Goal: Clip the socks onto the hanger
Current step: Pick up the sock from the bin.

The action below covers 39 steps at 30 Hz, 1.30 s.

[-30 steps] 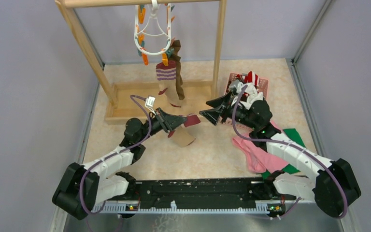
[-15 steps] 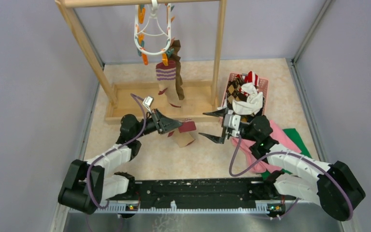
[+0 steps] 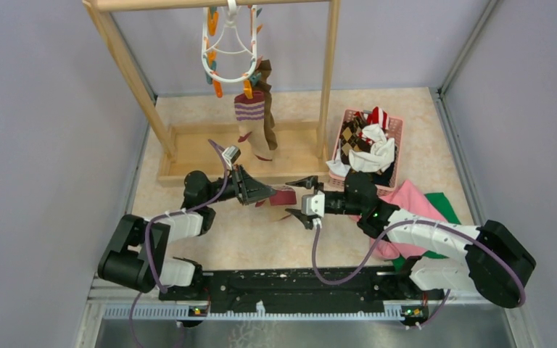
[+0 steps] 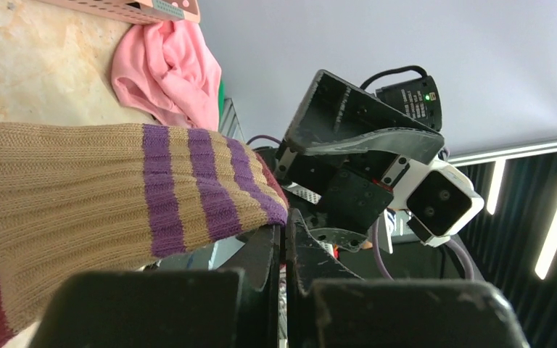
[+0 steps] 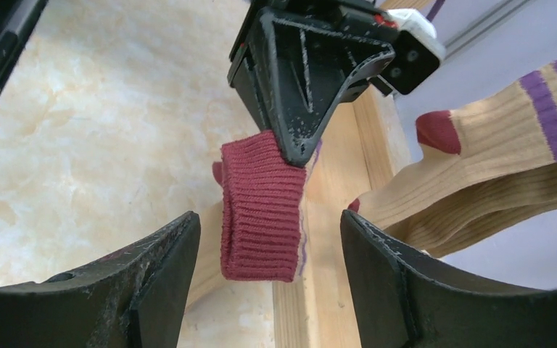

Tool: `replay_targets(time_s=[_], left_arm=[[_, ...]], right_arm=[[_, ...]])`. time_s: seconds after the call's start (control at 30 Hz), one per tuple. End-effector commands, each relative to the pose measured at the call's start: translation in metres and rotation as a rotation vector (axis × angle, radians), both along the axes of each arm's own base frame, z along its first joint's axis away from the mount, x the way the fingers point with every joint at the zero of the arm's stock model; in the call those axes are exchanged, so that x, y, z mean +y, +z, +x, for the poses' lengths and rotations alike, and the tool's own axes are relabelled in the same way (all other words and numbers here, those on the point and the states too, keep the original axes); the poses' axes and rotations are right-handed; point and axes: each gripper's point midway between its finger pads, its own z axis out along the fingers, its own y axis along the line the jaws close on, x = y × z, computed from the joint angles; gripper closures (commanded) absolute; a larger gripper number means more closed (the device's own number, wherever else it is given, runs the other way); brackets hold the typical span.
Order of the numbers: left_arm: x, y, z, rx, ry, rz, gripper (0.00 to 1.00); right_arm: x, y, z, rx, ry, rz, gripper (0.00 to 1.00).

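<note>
My left gripper (image 3: 268,194) is shut on the maroon end (image 5: 261,206) of a tan sock with purple stripes (image 4: 80,196) and holds it well above the table. My right gripper (image 3: 301,201) is open. Its jaws stand on either side of that maroon end without touching it, as the right wrist view (image 5: 268,217) shows. The white hanger (image 3: 228,43) hangs from the wooden rack's top bar. A tan striped sock (image 3: 250,116) and a brown sock (image 3: 267,109) are clipped to it. More socks lie in the pink basket (image 3: 399,127).
The wooden rack (image 3: 326,72) stands behind the grippers, with its base tray (image 3: 188,156) on the table. A pink cloth (image 3: 406,206) and a green cloth (image 3: 446,206) lie under the right arm. Grey walls close in both sides.
My right gripper has left the basket, swung left and down, and now brackets the sock's maroon end. My left gripper has shifted slightly towards me with the sock in it.
</note>
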Motion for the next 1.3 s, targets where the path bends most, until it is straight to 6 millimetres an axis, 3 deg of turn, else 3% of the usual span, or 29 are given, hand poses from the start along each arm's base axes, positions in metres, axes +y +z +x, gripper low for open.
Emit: replay_targets(time_s=[0.0,0.3,0.7,0.87,1.0,1.13,1.27], left_arm=[[0.0,0.021,-0.006,-0.103,-0.054,-0.044,1.0],[0.001,0.02,-0.004,-0.102,-0.056,-0.05,1.0],[0.001,0.019,-0.001,-0.074,-0.06,-0.076,1.0],[0.0,0.017,-0.001,-0.065,-0.061,-0.087,0.96],[0.002,0.018,0.0,-0.072,-0.049,-0.117,0.87],[0.005,0.025,-0.006,-0.151,-0.04,-0.164,0.65],[0.01,0.032,-0.01,-0.332,0.027,-0.153,0.53]], right_arm=[[0.01,0.011,0.012,-0.115,-0.029,-0.02,0.31],[0.014,0.013,0.016,-0.154,-0.041,-0.018,0.42],[0.013,0.034,0.011,-0.212,-0.049,0.072,0.64],[0.012,0.041,0.005,-0.218,-0.032,0.1,0.82],[0.012,0.041,0.002,-0.204,-0.018,0.101,1.0],[0.012,0.043,-0.003,-0.156,-0.005,0.105,1.0],[0.013,0.035,-0.005,-0.018,-0.004,0.042,1.0]])
